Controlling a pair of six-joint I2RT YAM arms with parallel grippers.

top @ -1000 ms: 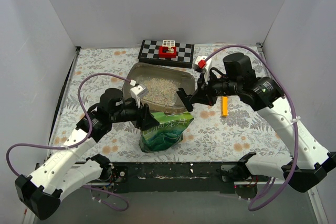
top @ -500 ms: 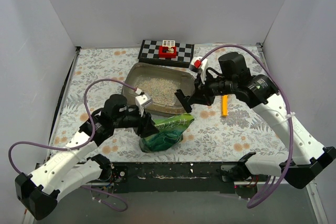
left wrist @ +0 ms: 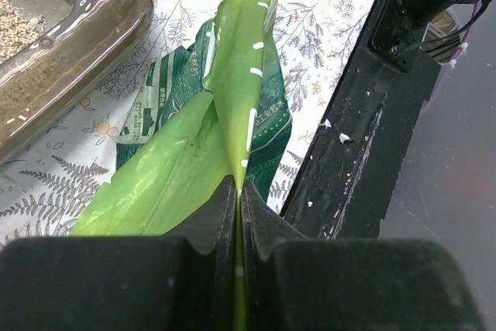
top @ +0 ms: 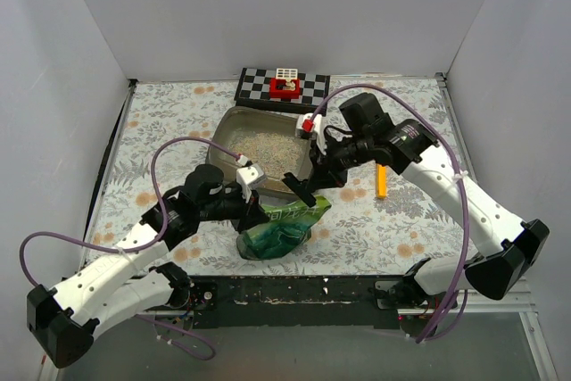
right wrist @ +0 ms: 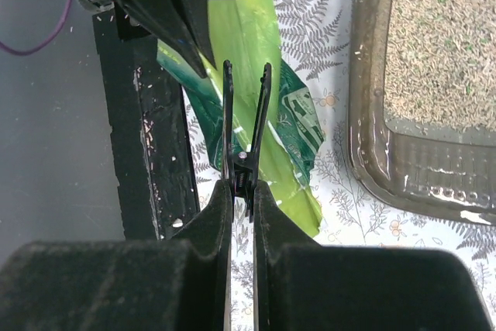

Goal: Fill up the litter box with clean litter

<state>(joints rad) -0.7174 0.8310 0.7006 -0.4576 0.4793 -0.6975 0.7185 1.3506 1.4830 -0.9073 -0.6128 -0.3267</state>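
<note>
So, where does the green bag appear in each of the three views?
Top external: green bag at lower centre, just below the litter box.
Left wrist: centre, pinched in the left tool.
Right wrist: centre-left, behind the black clip.
Shared landmark: the litter box, next to the bag everywhere.

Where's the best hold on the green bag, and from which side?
Grip the green bag by its flattened top edge: it stands as a thin ridge above the crumpled body, so jaws can close on both faces. Come end-on from its left, where the left gripper pinches it; the right gripper holds a black clip.
</note>
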